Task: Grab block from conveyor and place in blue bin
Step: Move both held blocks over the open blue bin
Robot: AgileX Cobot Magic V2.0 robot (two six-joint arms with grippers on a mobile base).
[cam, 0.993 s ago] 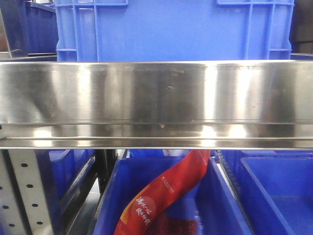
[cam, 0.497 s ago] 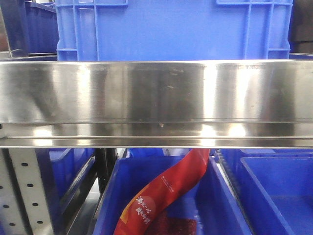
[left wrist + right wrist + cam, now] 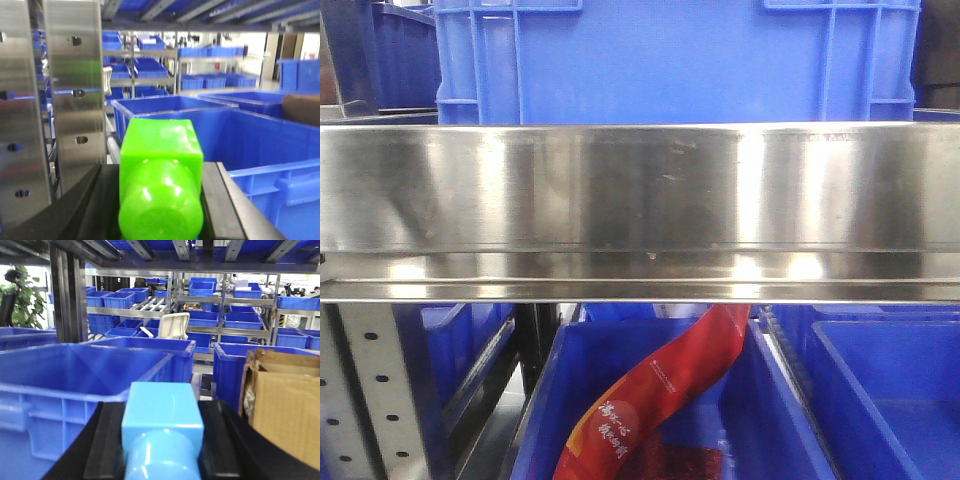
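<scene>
Shelving stacked with blue crates [image 3: 125,297] forms the background. The front view is taken up by a steel rail [image 3: 640,190], so the arms are not seen there. The green block [image 3: 161,145] is clamped between the fingers [image 3: 222,195] of the left gripper [image 3: 159,165]. Its long axis is directed forward along them, with the rounded end nearest the wrist and cut off below. A light-blue block [image 3: 162,397] is gripped in the same manner by the right gripper [image 3: 160,405]. A blue bin [image 3: 270,145] is seen beyond and to the right of the left gripper.

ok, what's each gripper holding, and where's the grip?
Left gripper clamps the green block by its two sides; right gripper clamps a light blue block the same way.

Green block [image 3: 161,150] in left gripper [image 3: 160,212]
</scene>
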